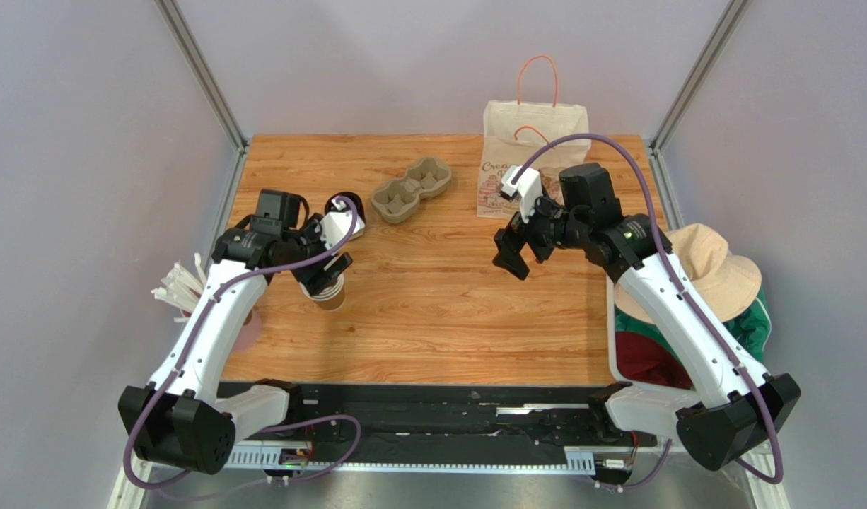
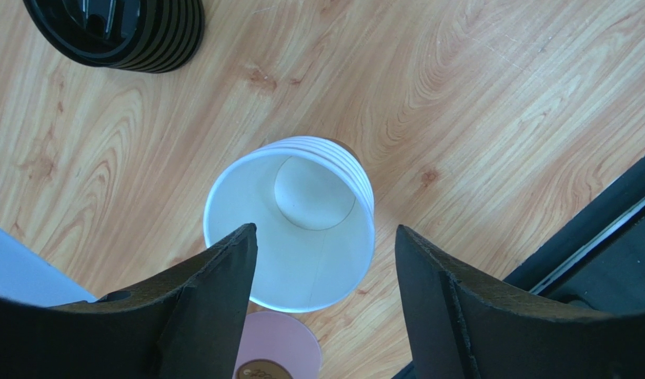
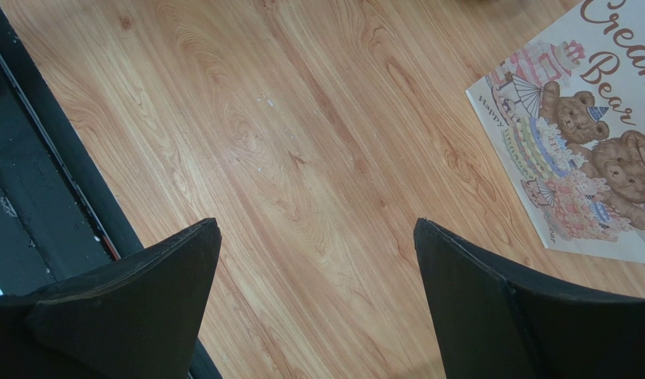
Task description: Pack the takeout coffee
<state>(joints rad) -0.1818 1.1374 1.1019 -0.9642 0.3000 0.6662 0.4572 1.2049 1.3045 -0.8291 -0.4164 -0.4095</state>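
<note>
The takeout coffee cups are in view in two of the three views. A stack of lidless brown cups (image 1: 330, 298) with white insides (image 2: 302, 237) stands near the table's left side. My left gripper (image 1: 325, 278) (image 2: 324, 233) hangs right over that stack, open; one finger (image 2: 215, 292) overlaps the top cup's rim and the other finger (image 2: 444, 292) stands just outside it. A stack of black lids (image 1: 347, 206) (image 2: 116, 31) lies just beyond. My right gripper (image 1: 515, 252) (image 3: 318, 237) is open over bare wood with nothing between its fingers.
A brown pulp cup carrier (image 1: 411, 191) lies at the back middle. A paper bag (image 1: 533, 143) with a bear print (image 3: 586, 134) and orange handles is at the back right. White sticks (image 1: 179, 286) sit off the left edge, a pink disc on the table at that edge, a tan hat (image 1: 714, 265) off the right.
</note>
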